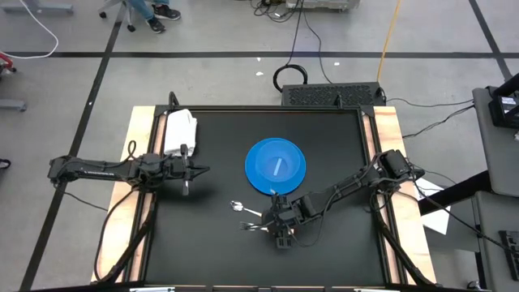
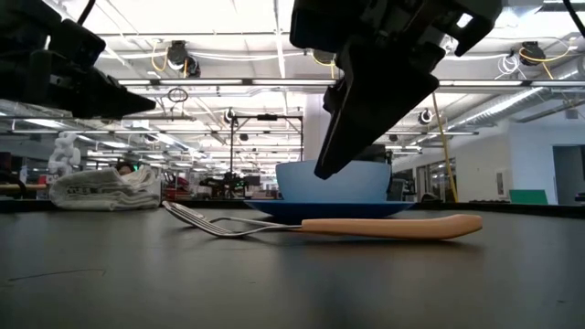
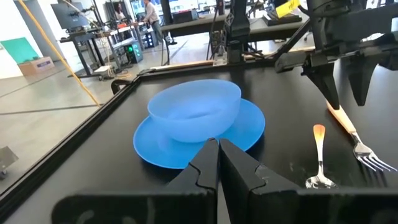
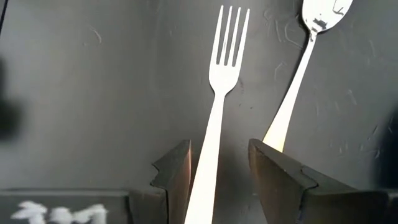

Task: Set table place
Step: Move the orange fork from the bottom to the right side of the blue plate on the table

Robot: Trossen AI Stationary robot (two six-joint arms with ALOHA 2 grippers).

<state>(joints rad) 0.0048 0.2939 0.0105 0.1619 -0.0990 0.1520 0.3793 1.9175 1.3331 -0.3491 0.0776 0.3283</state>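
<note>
A: Inventory of the worktop [image 1: 211, 251], by count?

B: One blue plate [image 1: 276, 167], slightly toward the far edge from the worktop's middle. One blue bowl [image 3: 196, 109] standing on that plate. One fork [image 4: 219, 93] and one spoon [image 4: 311, 37], both lying flat between the plate and the near edge. One white folded cloth [image 1: 180, 130] at the far left corner. The worktop itself is a black square surface with light wooden strips along its left and right sides.

A: Arms and pincers?

B: Two arms, one pincer each. The left pincer [image 3: 217, 158] hangs over the left part of the worktop, near the cloth, with its fingers pressed together and nothing between them. The right pincer [image 4: 219, 171] is above the fork handle, near the middle of the near edge. Its fingers stand apart, one on each side of the handle, and the right wrist view shows a gap on both sides, so no clamping is evident.

A: Relation of fork to spoon?

B: Side by side, just apart, heads pointing the same way. The fork has four tines.

A: What is hidden or unclear?

B: In the high view the right pincer covers most of both handles. In the right wrist view the spoon bowl is cut off at the frame edge and the lower part of its handle disappears behind one finger. In the low view the plate shows only as a thin edge behind the fork. Whether the cloth is a napkin or a towel cannot be told.
</note>
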